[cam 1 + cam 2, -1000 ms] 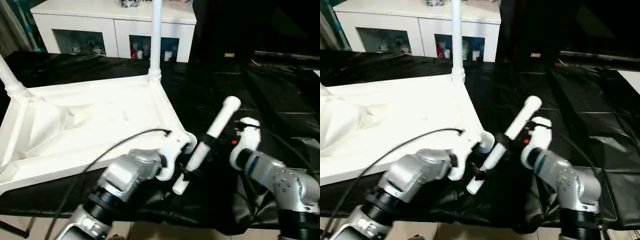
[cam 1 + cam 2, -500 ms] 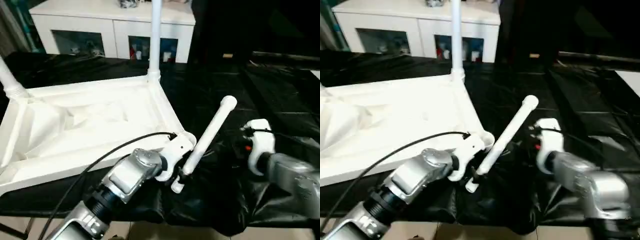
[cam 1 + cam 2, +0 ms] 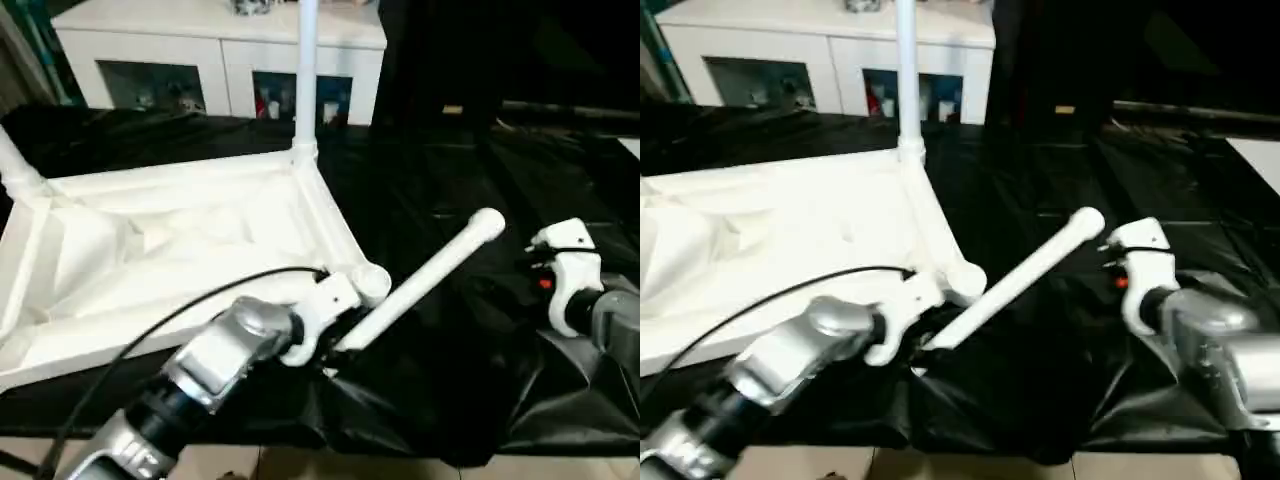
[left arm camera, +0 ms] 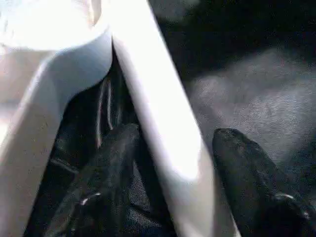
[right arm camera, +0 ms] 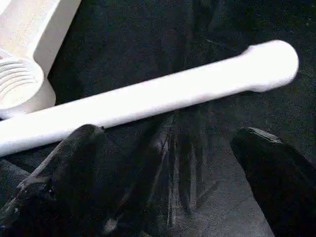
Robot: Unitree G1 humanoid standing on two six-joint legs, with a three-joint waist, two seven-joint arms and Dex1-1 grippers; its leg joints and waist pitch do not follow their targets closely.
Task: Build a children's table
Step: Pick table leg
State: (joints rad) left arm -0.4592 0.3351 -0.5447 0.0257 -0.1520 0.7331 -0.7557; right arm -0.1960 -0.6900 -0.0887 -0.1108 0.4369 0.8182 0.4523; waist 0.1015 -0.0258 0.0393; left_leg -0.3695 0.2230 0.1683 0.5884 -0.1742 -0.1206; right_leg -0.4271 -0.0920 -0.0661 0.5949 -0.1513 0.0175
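Left gripper (image 4: 170,163): positioned nearest, at the front corner of the tabletop; its two black fingers (image 4: 106,173) are set either side of the loose leg, one finger seen against the tube; whether the tube is actually clamped cannot be told.

Loose leg (image 3: 420,280): white tapered tube, lying slanting, lower end at the left gripper just beside the empty threaded corner socket (image 5: 19,81), rounded end pointing toward the right gripper.

Right gripper (image 5: 165,153): fingers spread wide, nothing between them; placed apart from the loose leg, above the black cover.

Tabletop (image 3: 180,240): white, laid upside down on the work table (image 3: 430,170), ribbed underside facing up.

Fitted legs: one leg (image 3: 305,70) is stood upright in the far corner socket; a second leg (image 3: 18,165) is seen at the far left corner.

White cabinet (image 3: 215,45): glass-doored, placed behind the work table.
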